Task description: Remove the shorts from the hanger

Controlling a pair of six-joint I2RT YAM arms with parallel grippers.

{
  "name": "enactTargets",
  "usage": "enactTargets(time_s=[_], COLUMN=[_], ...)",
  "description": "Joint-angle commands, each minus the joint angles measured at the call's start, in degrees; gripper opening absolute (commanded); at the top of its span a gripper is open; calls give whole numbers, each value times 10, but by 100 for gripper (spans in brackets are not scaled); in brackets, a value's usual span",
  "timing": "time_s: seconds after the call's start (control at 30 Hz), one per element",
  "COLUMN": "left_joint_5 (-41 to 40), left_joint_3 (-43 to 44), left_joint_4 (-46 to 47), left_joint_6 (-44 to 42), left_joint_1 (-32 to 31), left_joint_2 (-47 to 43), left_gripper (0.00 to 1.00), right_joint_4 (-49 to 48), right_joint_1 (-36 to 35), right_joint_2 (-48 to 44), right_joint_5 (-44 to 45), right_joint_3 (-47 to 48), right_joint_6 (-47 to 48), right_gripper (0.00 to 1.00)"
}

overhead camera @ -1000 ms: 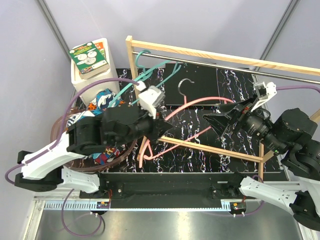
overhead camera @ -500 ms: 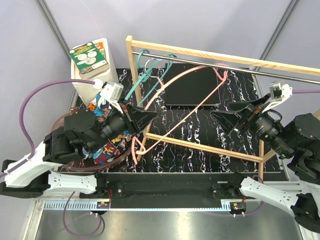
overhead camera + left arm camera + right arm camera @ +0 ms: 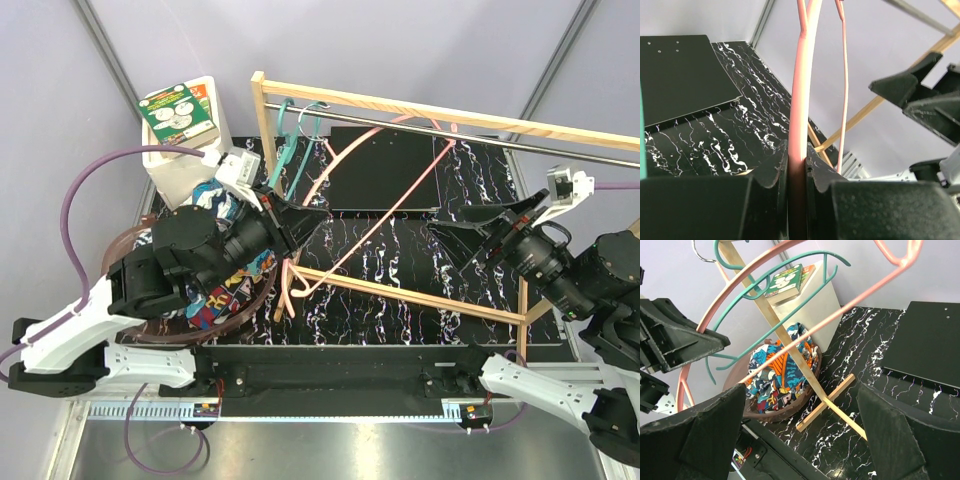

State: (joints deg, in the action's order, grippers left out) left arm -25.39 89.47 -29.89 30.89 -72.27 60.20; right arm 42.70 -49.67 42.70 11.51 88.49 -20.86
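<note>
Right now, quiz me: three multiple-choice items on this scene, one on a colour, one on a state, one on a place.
1. What colour is the hanger gripped by the left hand?
A. pink
B. teal
C. white

2. How is the right hand?
A. shut tight on nothing
B. shut on the hanger
C. open, holding nothing

3. Where do the shorts lie?
A. on the hanger
B. in the brown basket
C. in the right hand

Answers:
1. A, because a pink bar runs up from between the closed fingers.
2. C, because its fingers stand wide apart and grip nothing.
3. B, because the printed fabric is bunched inside the basket's rim.
</note>
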Motion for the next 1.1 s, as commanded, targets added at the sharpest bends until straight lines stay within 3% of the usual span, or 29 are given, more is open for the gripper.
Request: enactTargets(time_s=[0.0,0.33,0.8,0.9,1.03,1.07], left_joint_5=[-2,-5,-37,-41,-45,-43], left_joint_3=[11,13,50,46,43,41], left_joint_4=[63,65,-6,-18,-25,-25], left_joint_6=[37,40,20,15,10,8], left_joint_1=[16,42,46,45,45,45], left_joint_2=[-6,16,53,51,47,44], left_gripper=[0,0,0,3,16,24], right_joint_4=[-22,-20,-20,-23,-25,-26], right_joint_1=[0,1,1,1,1,1], right_joint_2=[-9,-15,-15,-14,-10,-10], right_joint_5=[16,19,21,20,17,16], right_joint_3=[6,5,-8,-9,-16,-17], right_joint_6=[-8,-10,-19,-22,-26,-30], right_gripper=[100,100,100,100,100,100])
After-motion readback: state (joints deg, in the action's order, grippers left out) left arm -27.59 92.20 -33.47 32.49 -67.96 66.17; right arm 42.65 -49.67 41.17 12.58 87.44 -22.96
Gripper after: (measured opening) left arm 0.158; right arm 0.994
